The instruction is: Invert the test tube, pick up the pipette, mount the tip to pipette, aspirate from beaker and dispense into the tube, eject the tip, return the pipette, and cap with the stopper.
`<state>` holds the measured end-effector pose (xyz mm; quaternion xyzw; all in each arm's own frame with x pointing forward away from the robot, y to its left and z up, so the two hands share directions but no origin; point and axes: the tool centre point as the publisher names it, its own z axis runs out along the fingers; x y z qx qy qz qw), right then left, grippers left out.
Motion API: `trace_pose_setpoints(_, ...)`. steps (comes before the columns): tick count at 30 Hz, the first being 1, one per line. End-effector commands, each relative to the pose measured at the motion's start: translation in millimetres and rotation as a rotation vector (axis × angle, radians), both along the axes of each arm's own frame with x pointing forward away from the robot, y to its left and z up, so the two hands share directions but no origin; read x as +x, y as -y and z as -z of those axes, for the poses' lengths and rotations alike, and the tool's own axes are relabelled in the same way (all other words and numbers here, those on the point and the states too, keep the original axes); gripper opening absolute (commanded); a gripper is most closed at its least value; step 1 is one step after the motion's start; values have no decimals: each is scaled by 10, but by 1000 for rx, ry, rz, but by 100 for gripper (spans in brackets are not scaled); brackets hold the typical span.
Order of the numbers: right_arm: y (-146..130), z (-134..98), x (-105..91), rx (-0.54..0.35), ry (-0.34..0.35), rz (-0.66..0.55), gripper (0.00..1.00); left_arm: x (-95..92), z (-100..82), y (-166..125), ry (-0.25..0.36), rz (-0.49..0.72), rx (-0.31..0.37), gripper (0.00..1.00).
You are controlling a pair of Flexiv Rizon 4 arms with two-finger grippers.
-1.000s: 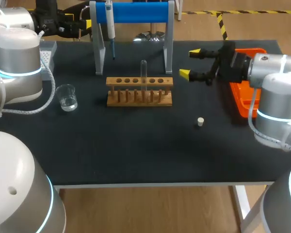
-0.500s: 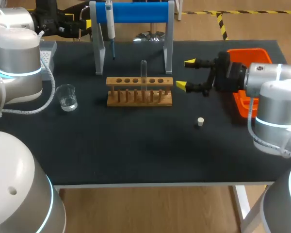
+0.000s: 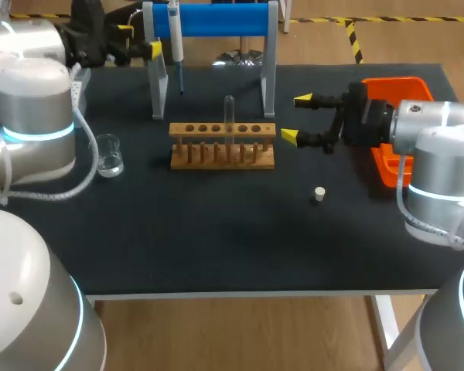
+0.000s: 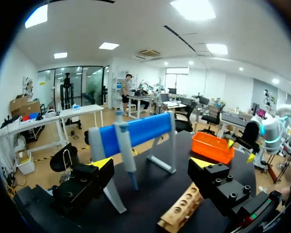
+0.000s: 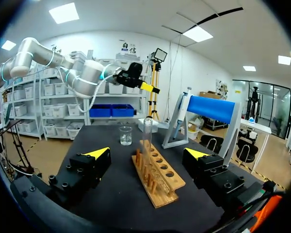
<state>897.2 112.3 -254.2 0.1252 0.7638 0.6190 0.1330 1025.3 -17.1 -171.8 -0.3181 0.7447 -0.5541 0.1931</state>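
Right fingers (image 3: 290, 136) spread wide — empty, beside rack (image 3: 187, 129), left fingers (image 3: 155, 49) likewise, near pipette (image 3: 175, 42).

The clear test tube (image 3: 229, 114) stands upright in its rack (image 3: 223, 147). The pipette (image 3: 175, 42) hangs on a stand (image 3: 216, 19); beaker (image 3: 107, 154) and stopper (image 3: 319, 194) flank the rack.

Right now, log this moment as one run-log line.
held: nothing | left claw: open, near pipette | right claw: open, beside rack | test tube: standing in rack | pipette: on stand | stopper: on table
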Motion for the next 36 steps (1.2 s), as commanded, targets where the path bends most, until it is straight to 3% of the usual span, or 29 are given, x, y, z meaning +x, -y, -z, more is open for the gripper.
trace_pose_setpoints(1, 4, 0, -7, 0, 0, 1, 100, -588, 63, 195, 112, -21, -43, 100)
trace_pose_setpoints(7, 4, 0, -7, 0, 0, 1, 100, -945, 238, 402, 144, 26, -41, 100)
trace_pose_setpoints(13, 4, 0, -7, 0, 0, 1, 100, -1146, 391, 500, 140, 65, -25, 100)
trace_pose_setpoints(28, 4, 0, -7, 0, 0, 1, 100, -1377, 636, 589, 83, 109, 37, 100)
trace_pose_setpoints(36, 4, 0, -7, 0, 0, 1, 100, -1401, 677, 593, 60, 126, 33, 100)
